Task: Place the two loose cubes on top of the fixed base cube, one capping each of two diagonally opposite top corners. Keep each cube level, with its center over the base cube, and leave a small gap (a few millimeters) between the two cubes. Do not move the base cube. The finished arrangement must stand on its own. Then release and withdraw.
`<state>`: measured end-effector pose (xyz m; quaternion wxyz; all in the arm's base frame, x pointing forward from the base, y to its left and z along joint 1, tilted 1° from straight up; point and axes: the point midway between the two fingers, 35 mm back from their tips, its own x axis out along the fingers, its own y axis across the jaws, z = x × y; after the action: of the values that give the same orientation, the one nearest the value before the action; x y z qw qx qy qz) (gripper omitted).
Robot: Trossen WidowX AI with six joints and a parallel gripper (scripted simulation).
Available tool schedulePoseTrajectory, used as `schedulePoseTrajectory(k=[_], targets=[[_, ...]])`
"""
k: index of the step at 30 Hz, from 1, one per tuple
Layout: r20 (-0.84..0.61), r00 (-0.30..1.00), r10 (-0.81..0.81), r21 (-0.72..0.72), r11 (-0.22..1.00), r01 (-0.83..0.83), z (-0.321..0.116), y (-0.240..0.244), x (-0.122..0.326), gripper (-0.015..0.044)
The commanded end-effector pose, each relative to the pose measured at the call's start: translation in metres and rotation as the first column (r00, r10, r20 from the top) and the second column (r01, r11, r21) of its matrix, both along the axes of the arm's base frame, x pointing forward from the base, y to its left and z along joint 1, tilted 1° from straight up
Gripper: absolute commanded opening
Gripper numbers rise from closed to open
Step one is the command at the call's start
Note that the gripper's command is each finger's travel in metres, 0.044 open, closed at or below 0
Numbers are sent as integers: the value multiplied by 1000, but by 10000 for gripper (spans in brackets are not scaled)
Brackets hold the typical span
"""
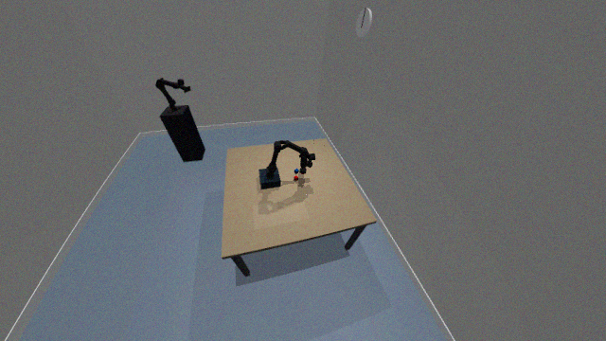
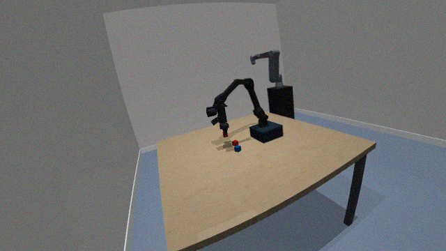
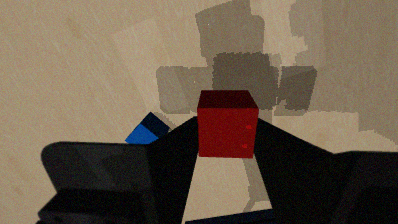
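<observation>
My gripper (image 1: 303, 170) (image 2: 225, 133) (image 3: 225, 123) is shut on a red cube (image 2: 225, 134) (image 3: 226, 132), held above the table between the two fingertips. A second red cube (image 1: 295, 178) (image 2: 235, 143) rests on the table; it does not show in the wrist view. A blue cube (image 1: 296, 170) (image 2: 237, 148) (image 3: 142, 135) stands near that red cube, with neither on top of the other. In the wrist view the blue cube is left of the held cube, turned at an angle and partly hidden by the left finger.
The arm's dark base block (image 1: 270, 179) (image 2: 266, 132) stands on the wooden table (image 1: 284, 237) (image 2: 216, 195), close to the cubes. Shadows of the arm fall on the table around the gripper. Another arm on a black pedestal (image 1: 184, 134) (image 2: 281, 101) stands away from the table.
</observation>
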<state>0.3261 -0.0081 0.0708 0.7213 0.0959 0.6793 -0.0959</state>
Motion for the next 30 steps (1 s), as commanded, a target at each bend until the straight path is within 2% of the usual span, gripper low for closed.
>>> schedulePoseTrajectory(k=[1, 7, 14, 22, 30], targets=[[-7, 990, 142, -10, 990, -142, -4, 11, -2, 105], [-12, 930, 368, -19, 930, -368, -8, 31, -4, 105], [-20, 796, 605, -29, 796, -605, -12, 53, -7, 105], [-31, 572, 820, -38, 571, -820, -18, 78, -13, 105], [-45, 293, 955, -43, 291, -956, -23, 102, -22, 105]])
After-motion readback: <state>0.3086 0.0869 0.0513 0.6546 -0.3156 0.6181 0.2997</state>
